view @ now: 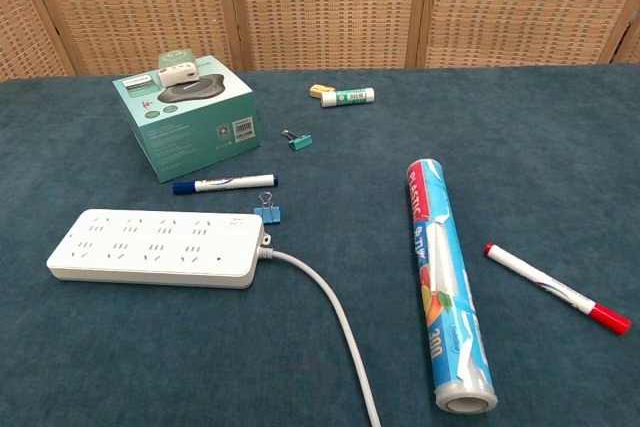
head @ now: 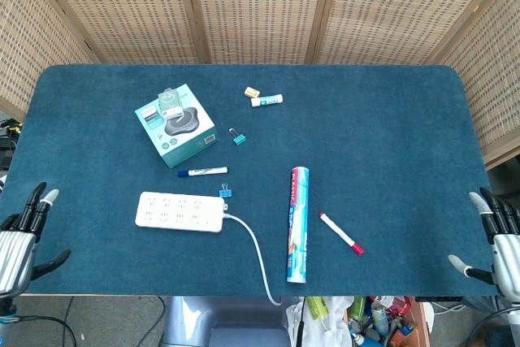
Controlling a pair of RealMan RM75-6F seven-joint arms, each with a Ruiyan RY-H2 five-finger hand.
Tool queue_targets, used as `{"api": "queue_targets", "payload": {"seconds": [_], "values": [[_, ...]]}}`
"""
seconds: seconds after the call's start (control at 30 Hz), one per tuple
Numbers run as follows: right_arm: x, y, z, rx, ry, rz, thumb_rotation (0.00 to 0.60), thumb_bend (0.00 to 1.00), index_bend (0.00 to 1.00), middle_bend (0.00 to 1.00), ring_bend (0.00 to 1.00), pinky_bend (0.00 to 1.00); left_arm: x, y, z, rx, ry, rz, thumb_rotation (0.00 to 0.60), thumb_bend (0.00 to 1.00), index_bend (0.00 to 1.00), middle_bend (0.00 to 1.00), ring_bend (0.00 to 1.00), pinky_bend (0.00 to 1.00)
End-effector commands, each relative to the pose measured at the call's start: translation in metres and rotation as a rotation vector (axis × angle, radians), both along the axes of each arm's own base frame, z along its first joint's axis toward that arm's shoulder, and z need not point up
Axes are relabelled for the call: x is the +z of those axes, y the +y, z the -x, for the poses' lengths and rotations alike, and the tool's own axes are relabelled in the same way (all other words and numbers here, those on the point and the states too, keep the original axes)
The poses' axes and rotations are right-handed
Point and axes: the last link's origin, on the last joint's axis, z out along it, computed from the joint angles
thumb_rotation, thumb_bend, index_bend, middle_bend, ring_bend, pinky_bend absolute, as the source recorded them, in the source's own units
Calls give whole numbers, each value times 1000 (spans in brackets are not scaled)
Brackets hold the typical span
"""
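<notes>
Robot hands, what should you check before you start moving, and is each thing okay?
1. Left hand holds nothing, fingers apart, at the near left table edge: ok.
2. Right hand holds nothing, fingers apart, at the near right edge: ok.
3. Red marker, the thing nearest the right hand, lies flat with bare cloth around it: ok.
4. Power strip, the thing nearest the left hand, lies flat, but a blue binder clip sits close at its far corner: not ok.
5. Power strip cable runs off the near table edge; whether it is plugged in: cannot tell.
6. Plastic wrap roll could roll if bumped: cannot tell.
</notes>
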Motion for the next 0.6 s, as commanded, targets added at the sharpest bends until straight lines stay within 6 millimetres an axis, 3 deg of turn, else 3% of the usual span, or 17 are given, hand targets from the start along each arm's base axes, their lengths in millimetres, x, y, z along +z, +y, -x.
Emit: {"api": "queue_targets", "payload": {"seconds": [0.03,0.1,0.17,0.33,0.6], "values": [[1,0,0,-2,-4,2,600,0,0,0,0,0,-25,16,-3,-28,-87,78,600,322,0,1000,986,1000],[1,-1,1,-3,-6,-1,600,0,0,0,0,0,-40,25,-7,-45,-108,120,600,829,0,1000,996,1000],[0,-2,1,-4,-8,-8,600,0,0,0,0,0,-56,36,-11,-44,-124,168,600,992,0,1000,999,1000],[-1,-3,2,-9,-11,-19,600,0,0,0,0,0,-98,55,-25,-14,-144,325,600,1000,9,1000,1000,1000],[0,-6,5,-21,-23,-28,600,0,0,0,0,0,-141,69,-56,-15,-119,404,600,1000,211,1000,1000,1000]]}}
